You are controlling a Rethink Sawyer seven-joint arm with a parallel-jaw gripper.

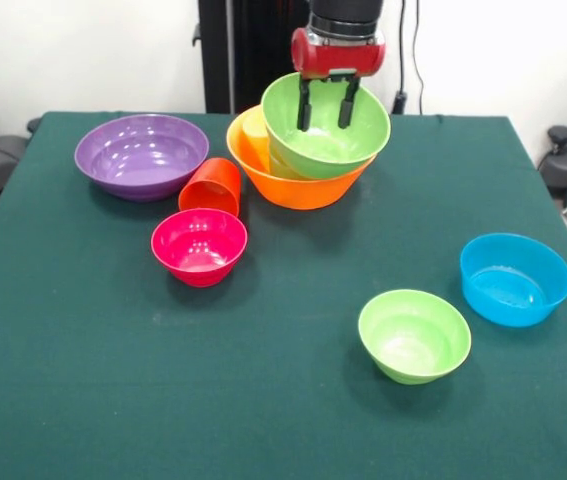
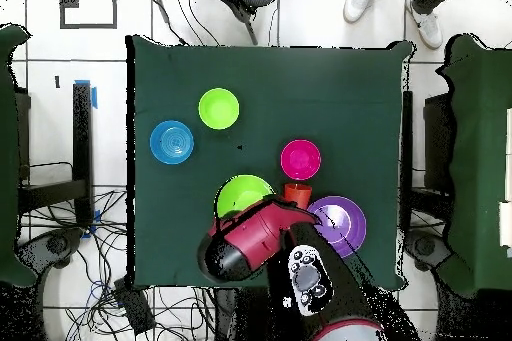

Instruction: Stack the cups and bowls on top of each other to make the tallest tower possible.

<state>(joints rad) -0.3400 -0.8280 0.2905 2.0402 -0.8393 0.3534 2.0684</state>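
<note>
My arm (image 2: 262, 242) covers the large orange bowl in the overhead view, leaving only part of the large light-green bowl (image 2: 243, 195) showing. In the front view, that green bowl (image 1: 325, 124) hides most of a yellow cup (image 1: 254, 130). The picture's top edge cuts off my arm.

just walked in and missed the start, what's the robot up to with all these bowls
It is stacking. The pincer hangs open over the large light-green bowl, which sits tilted in the large orange bowl with a yellow cup beside it inside. An orange-red cup lies tipped between the purple bowl and the pink-red bowl. The small green bowl and blue bowl sit apart, unstacked.
</note>
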